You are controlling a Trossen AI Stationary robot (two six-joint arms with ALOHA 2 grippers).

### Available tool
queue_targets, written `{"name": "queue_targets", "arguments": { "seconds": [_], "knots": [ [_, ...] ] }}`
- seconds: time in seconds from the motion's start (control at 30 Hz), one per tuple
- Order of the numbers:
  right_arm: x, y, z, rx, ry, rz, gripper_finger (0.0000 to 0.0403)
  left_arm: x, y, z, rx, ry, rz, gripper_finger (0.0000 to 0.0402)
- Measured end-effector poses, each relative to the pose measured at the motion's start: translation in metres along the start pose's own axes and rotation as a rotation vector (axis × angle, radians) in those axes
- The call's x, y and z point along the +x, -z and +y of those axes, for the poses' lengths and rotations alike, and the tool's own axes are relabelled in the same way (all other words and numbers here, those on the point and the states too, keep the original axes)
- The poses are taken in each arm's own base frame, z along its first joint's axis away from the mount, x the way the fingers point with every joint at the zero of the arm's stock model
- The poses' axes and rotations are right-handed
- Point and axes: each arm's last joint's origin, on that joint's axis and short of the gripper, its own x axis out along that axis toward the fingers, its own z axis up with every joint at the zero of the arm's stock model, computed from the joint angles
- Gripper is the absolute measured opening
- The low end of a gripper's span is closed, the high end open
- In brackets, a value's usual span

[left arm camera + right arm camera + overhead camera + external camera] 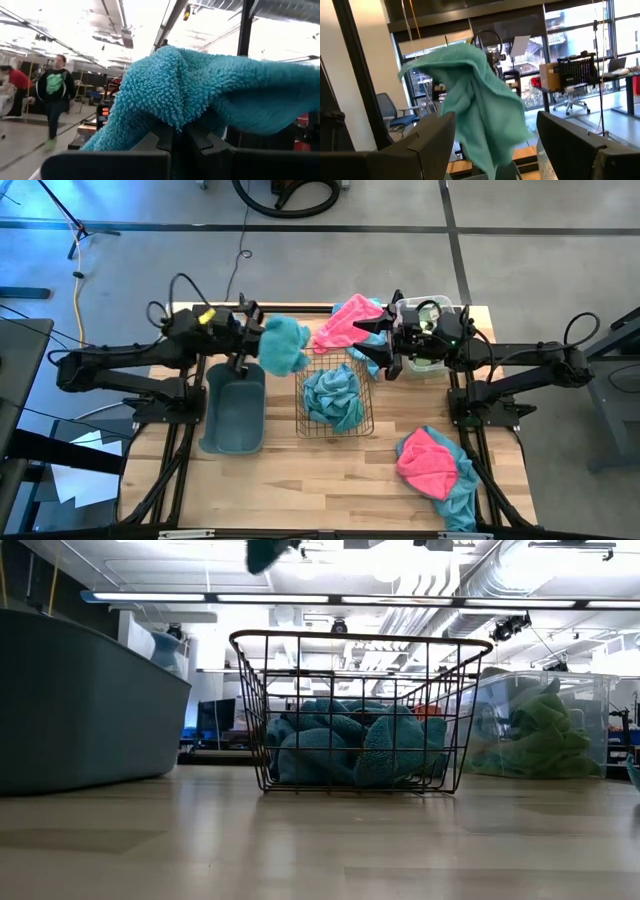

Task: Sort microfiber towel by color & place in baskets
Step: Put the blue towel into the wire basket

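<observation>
Item: fuzzy teal-blue microfiber towel (283, 345), held aloft above the far end of the table, between the dark grey-blue oblong plastic tub (233, 418) and the square copper-toned wire mesh basket (335, 396). The left gripper (246, 338) was clamped tight on a bunched fold of it, the cloth spilling over both fingers in the left wrist view (200, 95). Basket contents: teal towels already heaped inside (345, 748). The clear rectangular plastic bin (432, 308) at the far right held green cloth (535, 735). The tub appeared empty from above. Unsorted stock: a pink towel (345, 325) draped near the basket's far edge, and a pink-and-teal heap (437, 468) at the near right corner. The right gripper (385, 343) hovered by the bin with fingers spread wide, gripping nothing. Handling, by judgement: light, limp, high-friction pile; no breakage risk, but loose corners could snag the wire rim. Best taken by pinching a raised fold near the middle, so the corners hang evenly. The held piece probably belonged with the teal ones in the mesh basket.
</observation>
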Motion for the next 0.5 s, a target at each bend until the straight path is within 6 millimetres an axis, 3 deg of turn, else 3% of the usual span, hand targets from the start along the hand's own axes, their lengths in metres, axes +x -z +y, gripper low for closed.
{"name": "queue_targets", "arguments": {
  "seconds": [0.23,0.4,0.5],
  "knots": [
    [-0.014,-0.019,0.004,-0.05,0.0,-0.086,0.0277,0.037,0.034,0.006,-0.008,0.03,0.021,0.0],
    [-0.025,-0.032,0.006,-0.086,0.027,-0.141,0.0277,0.067,0.043,0.01,0.053,0.05,0.037,0.0],
    [-0.03,-0.036,0.007,-0.095,0.043,-0.157,0.0277,0.075,0.057,0.014,0.06,0.044,0.087,0.0]
  ]
}}
